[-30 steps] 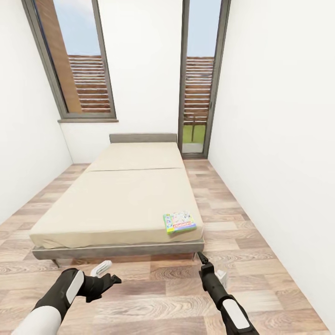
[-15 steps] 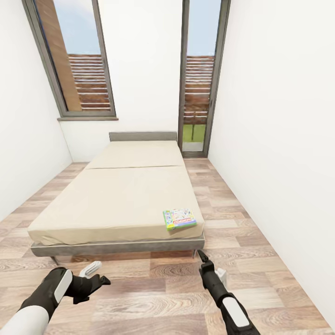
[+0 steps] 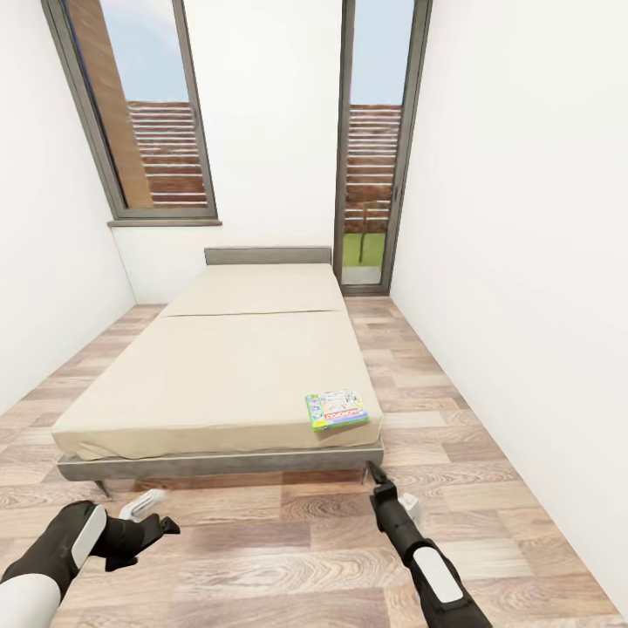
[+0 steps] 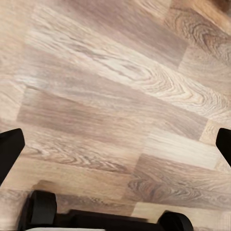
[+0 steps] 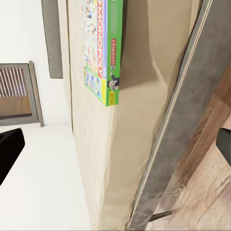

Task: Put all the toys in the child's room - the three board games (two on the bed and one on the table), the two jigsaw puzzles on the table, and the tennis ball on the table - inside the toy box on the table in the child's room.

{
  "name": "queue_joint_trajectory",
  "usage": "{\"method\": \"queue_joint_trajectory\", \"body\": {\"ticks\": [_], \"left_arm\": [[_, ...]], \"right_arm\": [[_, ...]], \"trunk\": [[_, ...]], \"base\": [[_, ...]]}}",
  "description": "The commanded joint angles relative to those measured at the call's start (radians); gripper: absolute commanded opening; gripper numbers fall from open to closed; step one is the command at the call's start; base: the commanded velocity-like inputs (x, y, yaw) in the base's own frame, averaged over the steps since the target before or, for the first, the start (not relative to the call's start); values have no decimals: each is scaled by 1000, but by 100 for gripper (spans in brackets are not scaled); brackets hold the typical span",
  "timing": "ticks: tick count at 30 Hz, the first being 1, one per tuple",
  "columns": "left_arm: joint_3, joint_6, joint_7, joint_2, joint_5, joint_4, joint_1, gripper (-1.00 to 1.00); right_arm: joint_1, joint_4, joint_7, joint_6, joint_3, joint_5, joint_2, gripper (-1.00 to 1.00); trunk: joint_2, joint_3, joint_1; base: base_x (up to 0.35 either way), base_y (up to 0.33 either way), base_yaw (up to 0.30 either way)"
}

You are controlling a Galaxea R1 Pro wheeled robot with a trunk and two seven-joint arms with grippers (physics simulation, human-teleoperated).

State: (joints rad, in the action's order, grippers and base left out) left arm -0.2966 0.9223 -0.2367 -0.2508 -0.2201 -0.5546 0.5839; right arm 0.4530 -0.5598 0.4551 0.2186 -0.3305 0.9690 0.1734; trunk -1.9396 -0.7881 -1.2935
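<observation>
At the foot of the bed: the robot faces the bed (image 3: pixel 218 375) with both arms low over the wooden floor (image 3: pixel 288 558).
Right gripper: the right gripper (image 3: pixel 376 474) points at the bed's near right corner, just below the grey frame; in the right wrist view its two dark fingertips (image 5: pixel 9 151) stand far apart at opposite edges of the picture, so it is spread wide with nothing between them and touching nothing.
Left gripper: the left gripper (image 3: pixel 157 515) hangs over bare floor at the lower left; in the left wrist view its fingertips (image 4: pixel 9 149) are likewise wide apart, released and empty, with only floorboards in front.
Board game: one green and white board game (image 3: pixel 336 410) lies flat on the beige mattress at the near right corner, close to the foot edge and a little above the right gripper's tip.
Writing: in the right wrist view the box (image 5: pixel 103 48) reads "MONOPOLY" in white letters on a red band; the smaller print is too fine to read.
Room: a window (image 3: pixel 131 113) on the left of the far wall, a tall glass door (image 3: pixel 371 148) on the right, white walls on both sides.
Change from a second ago: the left arm has moved further toward the left; the right arm has edged slightly forward toward the bed corner; the game box lies where it did.
</observation>
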Motion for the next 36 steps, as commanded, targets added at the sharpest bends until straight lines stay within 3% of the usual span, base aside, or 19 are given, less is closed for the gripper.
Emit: {"method": "queue_joint_trajectory", "body": {"ticks": [1, 5, 10, 18, 27, 36], "left_arm": [[-4, 5, -5, -3, 2, -1, 1, 100], [-4, 6, -6, -12, 2, -1, 1, 100], [-3, 6, -6, -17, 3, -1, 1, 100], [1, 6, -7, -27, 5, -1, 1, 100], [10, 2, -5, -29, 10, -1, -1, 100], [13, -3, -4, -27, 11, 0, -2, 100]], "right_arm": [[1, 0, 3, 10, 3, 8, 1, 100], [1, -1, 3, 6, 47, 9, 1, 100], [1, -2, 9, 5, 70, 12, 1, 100], [1, -2, 68, 9, 68, 19, 1, 100], [4, -3, 79, 8, 61, 22, 1, 100], [5, 2, 73, 3, 60, 73, 1, 100]], "trunk": [[0, -1, 0], [0, -1, 0], [0, -1, 0], [0, -1, 0], [0, -1, 0], [0, -1, 0]], "base": [[0, 0, 0], [29, 15, 0], [126, 90, 0], [28, 20, 0], [64, 27, 0], [35, 16, 0]]}}
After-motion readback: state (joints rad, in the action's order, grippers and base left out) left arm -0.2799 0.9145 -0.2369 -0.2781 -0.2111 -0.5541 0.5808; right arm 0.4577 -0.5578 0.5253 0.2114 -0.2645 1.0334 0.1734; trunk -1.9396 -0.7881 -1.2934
